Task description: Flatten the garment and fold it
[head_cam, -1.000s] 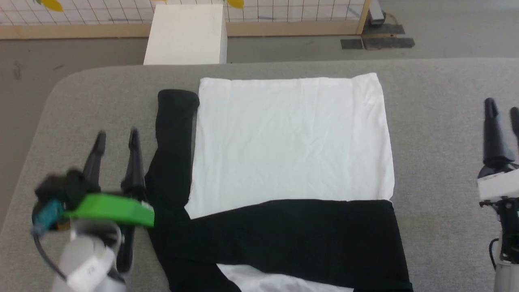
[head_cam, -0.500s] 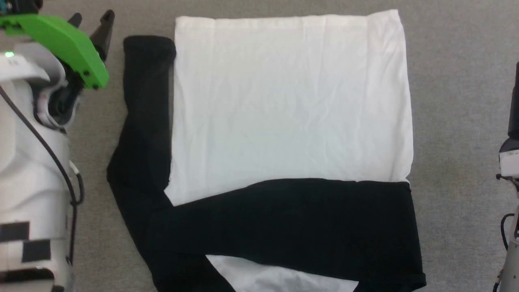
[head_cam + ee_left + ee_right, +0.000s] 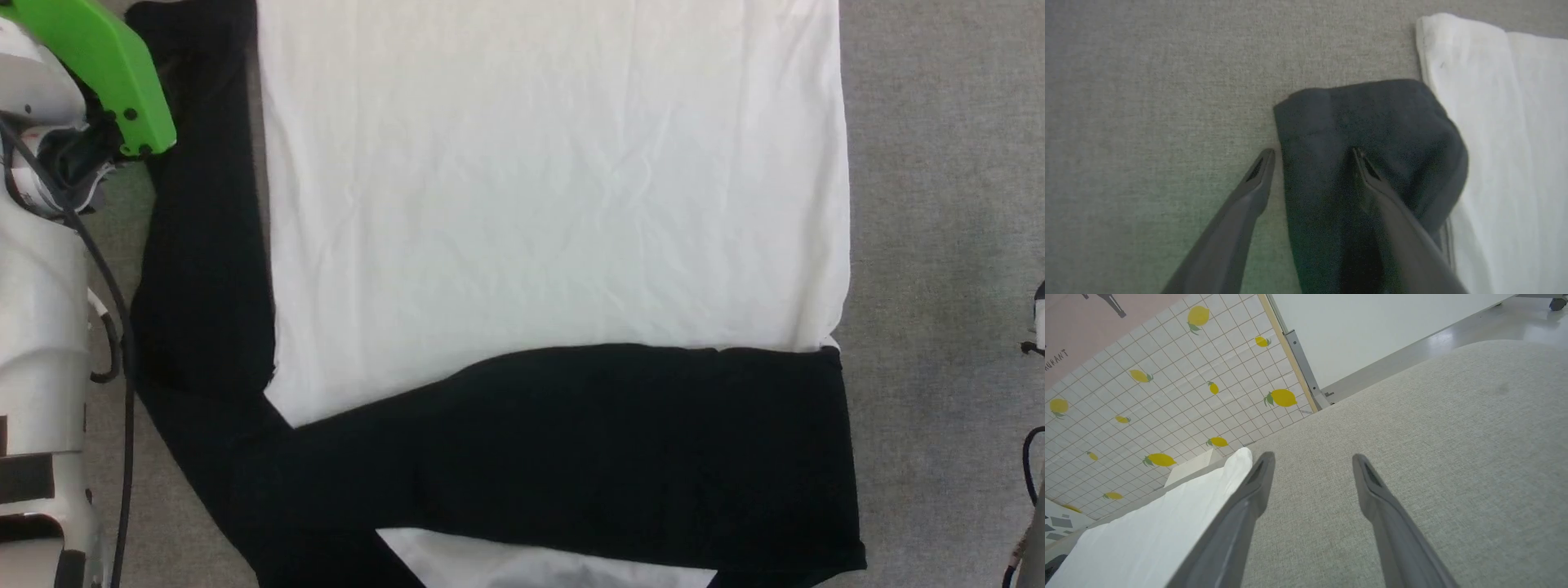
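Now, garment (image 3: 555, 204): flat on the grey worktop (image 3: 939, 163), white body spread, one black sleeve folded across its near part, the other sleeve (image 3: 204, 269) along its left edge.
Left gripper (image 3: 1313, 152): fingers spread, astride the cuff (image 3: 1367, 118) edge, one over cloth, one over worktop; contact unclear.
Right gripper (image 3: 1312, 457): spread, above bare worktop beside the white body.

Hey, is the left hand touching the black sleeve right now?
Cannot tell. The left wrist view shows the open left hand straddling the edge of the black sleeve, one finger over the fabric, but not whether the tips press on it.
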{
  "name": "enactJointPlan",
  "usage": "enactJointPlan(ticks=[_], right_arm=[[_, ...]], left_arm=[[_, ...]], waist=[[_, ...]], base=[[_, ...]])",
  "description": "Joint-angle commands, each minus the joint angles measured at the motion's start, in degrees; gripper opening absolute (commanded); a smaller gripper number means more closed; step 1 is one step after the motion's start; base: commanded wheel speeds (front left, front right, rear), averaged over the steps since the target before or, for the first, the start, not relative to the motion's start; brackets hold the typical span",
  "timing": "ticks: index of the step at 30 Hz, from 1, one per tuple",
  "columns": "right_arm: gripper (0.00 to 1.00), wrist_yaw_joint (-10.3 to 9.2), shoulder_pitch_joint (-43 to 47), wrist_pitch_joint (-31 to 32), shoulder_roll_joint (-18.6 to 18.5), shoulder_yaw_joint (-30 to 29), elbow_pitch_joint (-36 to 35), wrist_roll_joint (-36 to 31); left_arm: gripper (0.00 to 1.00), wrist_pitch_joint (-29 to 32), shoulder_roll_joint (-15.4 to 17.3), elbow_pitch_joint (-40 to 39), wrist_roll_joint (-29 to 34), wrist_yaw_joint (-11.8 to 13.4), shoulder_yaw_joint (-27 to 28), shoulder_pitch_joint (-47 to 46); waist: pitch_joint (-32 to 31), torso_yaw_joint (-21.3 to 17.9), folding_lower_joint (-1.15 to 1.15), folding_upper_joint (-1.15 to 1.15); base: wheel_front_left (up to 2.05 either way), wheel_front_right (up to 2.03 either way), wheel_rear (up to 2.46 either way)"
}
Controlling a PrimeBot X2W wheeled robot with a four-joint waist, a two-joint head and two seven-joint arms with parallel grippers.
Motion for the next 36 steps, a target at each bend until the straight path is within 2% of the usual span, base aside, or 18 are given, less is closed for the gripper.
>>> enactJointPlan(ticks=[1, 2, 3, 5, 9, 11, 17, 23, 28, 32, 36], right_arm=[[1.0, -0.08, -0.1, -0.1, 0.0, -0.3, -0.6, 0.2], [1.0, -0.08, -0.2, 0.0, 0.0, -0.3, -0.8, 0.1], [1.0, -0.08, -0.3, 0.1, 0.0, -0.3, -0.8, 0.1], [1.0, -0.08, -0.4, 0.2, 0.0, -0.4, -0.8, 0.0], [1.0, -0.08, -0.4, 0.5, 0.0, -0.1, -0.6, -0.3], [1.0, -0.08, -0.3, 0.5, 0.0, 0.0, -0.2, -0.3], [1.0, -0.08, 0.9, 0.8, 0.0, 0.0, 1.1, -0.6], [1.0, -0.08, 2.9, 1.1, 0.0, -0.1, 2.9, -0.2], [1.0, -0.08, 4.4, 0.7, 0.0, 0.4, 4.8, 0.2], [1.0, -0.08, 5.8, 0.5, 0.0, 0.2, 6.0, 0.3], [1.0, -0.08, 6.7, 0.3, 0.0, 0.3, 7.1, 0.7]], left_arm=[[1.0, 1.3, -0.2, 1.0, 0.0, 0.4, -0.8, 1.5], [0.35, 1.3, -0.3, 1.0, -0.3, 0.3, -0.9, 1.9], [0.0, 0.9, -0.6, 0.7, -0.8, -0.1, -0.8, 2.3], [0.0, -0.5, -1.0, 0.1, -1.9, -0.6, -0.3, 3.1], [0.0, -7.2, -1.2, -0.9, -3.8, -0.3, 3.1, 4.4], [0.0, -11.7, -1.3, -1.3, -5.6, 0.6, 6.5, 5.2], [0.0, -22.1, 1.2, -2.3, -8.3, 2.9, 15.5, 11.3], [0.0, -29.5, 2.4, -3.9, -11.7, 1.8, 22.6, 17.5], [0.0, -32.6, 2.6, -9.3, -11.4, 0.6, 23.9, 23.2], [0.0, -30.9, -0.4, -18.6, -11.6, -0.6, 20.5, 27.8], [0.0, -26.9, -4.7, -29.4, -12.2, -1.2, 14.4, 31.9]], waist=[[0.9, -0.3, -0.01, 0.0], [0.9, -0.2, -0.01, 0.0], [0.8, -0.1, -0.01, 0.0], [0.5, 0.2, -0.01, 0.0], [-1.2, 0.9, -0.01, 0.0], [-2.5, 1.2, -0.01, 0.0], [-7.1, 2.8, -0.01, 0.0], [-12.8, 4.9, -0.01, 0.0], [-17.4, 5.8, -0.01, 0.0], [-20.6, 6.7, -0.01, 0.0], [-23.0, 7.1, -0.01, 0.0]], base=[[0.0, 0.0, 0.0], [0.0, 0.0, 0.0], [0.0, 0.0, 0.0], [0.0, 0.0, 0.0], [0.0, 0.0, 0.0], [0.0, 0.0, 0.0], [0.0, 0.0, 0.0], [0.0, 0.0, 0.0], [0.0, 0.0, 0.0], [0.0, 0.0, 0.0], [0.0, 0.0, 0.0]])
